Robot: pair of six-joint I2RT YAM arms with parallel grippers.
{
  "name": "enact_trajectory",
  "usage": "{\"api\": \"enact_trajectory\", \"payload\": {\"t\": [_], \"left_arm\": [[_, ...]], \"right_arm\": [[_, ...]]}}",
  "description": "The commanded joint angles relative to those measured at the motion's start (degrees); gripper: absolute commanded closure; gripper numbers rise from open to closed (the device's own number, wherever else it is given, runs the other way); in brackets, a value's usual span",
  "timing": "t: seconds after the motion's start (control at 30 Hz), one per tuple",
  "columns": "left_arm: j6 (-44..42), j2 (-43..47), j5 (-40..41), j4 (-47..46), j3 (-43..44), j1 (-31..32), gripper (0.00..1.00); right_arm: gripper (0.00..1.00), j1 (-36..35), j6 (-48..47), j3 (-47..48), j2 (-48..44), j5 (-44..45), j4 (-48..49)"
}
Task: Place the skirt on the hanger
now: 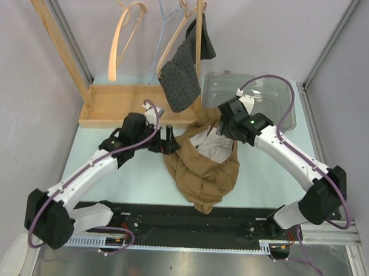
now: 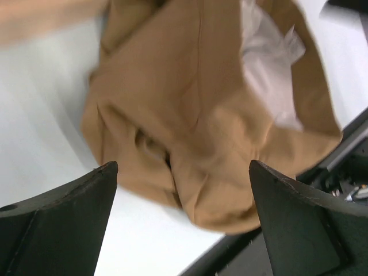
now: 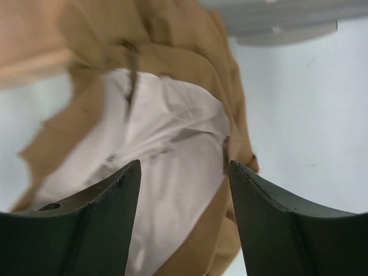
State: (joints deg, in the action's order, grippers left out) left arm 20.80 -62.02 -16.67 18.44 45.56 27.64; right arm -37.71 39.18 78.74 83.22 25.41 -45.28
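The tan skirt [image 1: 202,175] lies crumpled on the counter [image 1: 265,177] in the middle of the top view, its white lining [image 1: 209,146] showing at the open upper end. It is not on any hanger.

The left tool [image 1: 170,141] sits just beside the skirt's left edge with its fingers spread wide, holding nothing. The right tool [image 1: 224,123] is over the skirt's upper end, its fingers apart, with the lining showing between them in the wrist view and no cloth pinched.

At the upper left a wooden rack [image 1: 65,46] carries a bare wooden hanger [image 1: 124,36], a blue hanger [image 1: 165,25] and a dark dotted garment [image 1: 182,74]. A clear plastic bin [image 1: 268,91] stands at upper right.
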Motion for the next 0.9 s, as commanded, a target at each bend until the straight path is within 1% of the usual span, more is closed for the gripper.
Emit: {"api": "enact_trajectory", "payload": {"t": [0.0,0.03,0.1,0.13,0.23,0.3,0.4,0.43,0.5,0.53,0.57,0.6,0.63,0.7,0.87], "left_arm": [[-7.51,-8.79,1.81,-3.15,11.90,0.31,0.00],[-8.48,-10.56,2.60,-2.19,15.40,0.31,0.00],[-11.03,-13.46,3.13,-1.65,18.58,0.22,0.00],[-11.65,-16.35,2.87,-1.39,21.47,0.22,0.00],[-12.71,-22.41,0.41,-0.25,26.92,0.31,0.01],[-13.06,-25.24,-2.22,-1.12,28.96,0.22,0.00],[-13.50,-30.25,-7.04,-3.75,33.27,0.40,0.01],[-13.76,-33.14,-8.20,-4.63,35.71,0.40,0.01],[-14.55,-36.05,-11.61,-4.46,38.54,0.84,0.02],[-15.60,-37.28,-12.16,-3.59,41.16,1.19,0.02],[-16.22,-39.47,-12.60,-3.06,42.23,1.71,0.04],[-16.49,-40.10,-12.51,-2.71,42.85,2.15,0.04],[-16.58,-40.63,-11.73,-2.79,43.29,2.59,0.04],[-16.58,-41.78,-11.81,-3.49,43.03,3.38,0.04],[-17.37,-43.01,-10.50,-3.41,40.93,5.49,0.04]], "right_arm": [[0.33,0.71,3.00,-2.70,2.03,0.87,-4.73],[0.33,0.80,3.53,-3.15,2.29,1.22,-4.82],[0.33,0.71,4.50,-4.46,2.91,1.22,-5.08],[0.33,0.80,5.03,-4.82,3.52,2.01,-5.43],[0.34,0.97,6.17,-6.40,4.32,2.63,-5.70],[0.35,1.24,6.35,-7.02,4.76,2.19,-5.35],[0.41,1.77,6.87,-8.33,5.37,1.14,-5.44],[0.45,2.03,6.88,-9.12,5.63,0.53,-5.44],[0.52,2.47,6.96,-9.92,5.81,-0.18,-5.44],[0.60,2.64,6.88,-10.27,5.73,-0.36,-5.35],[0.66,2.82,6.88,-11.14,5.55,-0.53,-5.26],[0.81,2.82,6.70,-11.59,5.29,-0.54,-5.17],[0.88,2.82,6.53,-12.03,4.94,-0.45,-5.26],[0.99,2.82,6.52,-13.26,2.83,-0.10,-5.17],[1.00,2.65,5.03,-16.51,-2.09,-0.62,-3.24]]}}
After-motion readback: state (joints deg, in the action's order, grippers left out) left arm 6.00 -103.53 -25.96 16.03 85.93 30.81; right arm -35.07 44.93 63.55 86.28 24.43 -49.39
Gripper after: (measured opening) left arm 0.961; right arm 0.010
